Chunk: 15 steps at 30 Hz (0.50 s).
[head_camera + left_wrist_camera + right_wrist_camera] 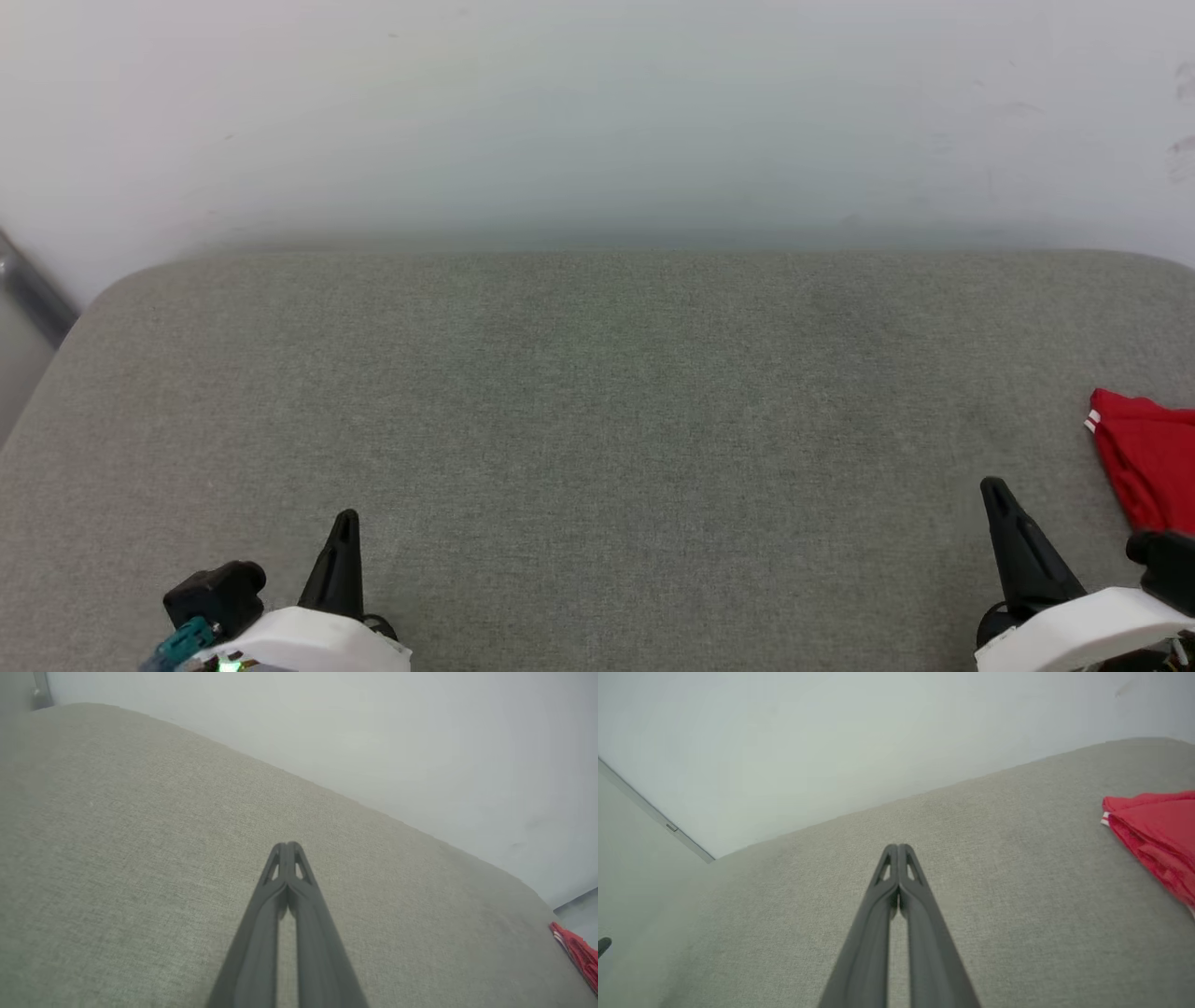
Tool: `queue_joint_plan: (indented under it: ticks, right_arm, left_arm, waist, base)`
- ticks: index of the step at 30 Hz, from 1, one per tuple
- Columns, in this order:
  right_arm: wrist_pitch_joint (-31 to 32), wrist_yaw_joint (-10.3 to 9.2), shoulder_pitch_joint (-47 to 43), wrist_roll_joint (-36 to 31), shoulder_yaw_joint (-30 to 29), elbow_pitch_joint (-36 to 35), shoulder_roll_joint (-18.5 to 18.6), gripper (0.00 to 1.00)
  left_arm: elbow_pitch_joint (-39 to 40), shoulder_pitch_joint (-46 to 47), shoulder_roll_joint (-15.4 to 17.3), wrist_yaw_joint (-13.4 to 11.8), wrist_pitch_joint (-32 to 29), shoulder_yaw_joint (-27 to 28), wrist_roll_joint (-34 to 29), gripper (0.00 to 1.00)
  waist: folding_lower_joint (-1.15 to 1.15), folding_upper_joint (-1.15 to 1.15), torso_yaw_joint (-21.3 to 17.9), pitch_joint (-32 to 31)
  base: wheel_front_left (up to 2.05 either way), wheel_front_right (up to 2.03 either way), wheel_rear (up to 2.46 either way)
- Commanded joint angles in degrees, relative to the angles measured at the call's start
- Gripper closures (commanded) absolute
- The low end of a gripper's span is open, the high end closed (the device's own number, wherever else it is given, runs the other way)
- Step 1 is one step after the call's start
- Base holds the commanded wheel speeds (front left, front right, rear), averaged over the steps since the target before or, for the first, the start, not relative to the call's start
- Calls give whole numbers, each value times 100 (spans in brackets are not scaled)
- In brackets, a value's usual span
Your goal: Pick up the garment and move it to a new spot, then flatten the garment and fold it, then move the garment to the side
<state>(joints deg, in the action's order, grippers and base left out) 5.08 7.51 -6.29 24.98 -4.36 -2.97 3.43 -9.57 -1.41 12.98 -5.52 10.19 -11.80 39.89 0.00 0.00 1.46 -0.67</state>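
Observation:
The garment (1148, 462) is a bright red cloth with a bit of white stripe trim, lying folded at the far right edge of the grey cushion, partly cut off by the frame. It also appears as the red garment (1157, 835) at the right and the garment (579, 952) at the lower right. My right gripper (997, 495) sits at the lower right, just left of the garment, shut and empty, its tips together (898, 848). My left gripper (346, 519) rests at the lower left, far from the garment, shut on nothing (286, 845).
A wide grey fabric surface (597, 420) spreads in front of me, backed by a pale wall (597, 112). Its left corner is rounded, with a dark metal bar (33, 289) beyond it. A dark fingertip (603, 945) shows at the left edge of the right wrist view.

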Motion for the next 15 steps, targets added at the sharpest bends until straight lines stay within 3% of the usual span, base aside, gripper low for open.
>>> queue_joint_plan:
  ticks: [1,15]
  right_arm:
    - [-8,0,191,173,-17,-41,1,100]
    - [25,-1,410,1463,-59,297,-10,100]
  left_arm:
    - [58,182,0,49,-21,87,129,100]
    - [-50,313,-181,300,-327,411,1153,100]
  waist:
    - [0,0,-1,0]
    - [0,0,-20,11]
  base:
    - [0,0,0]
    - [0,0,0]
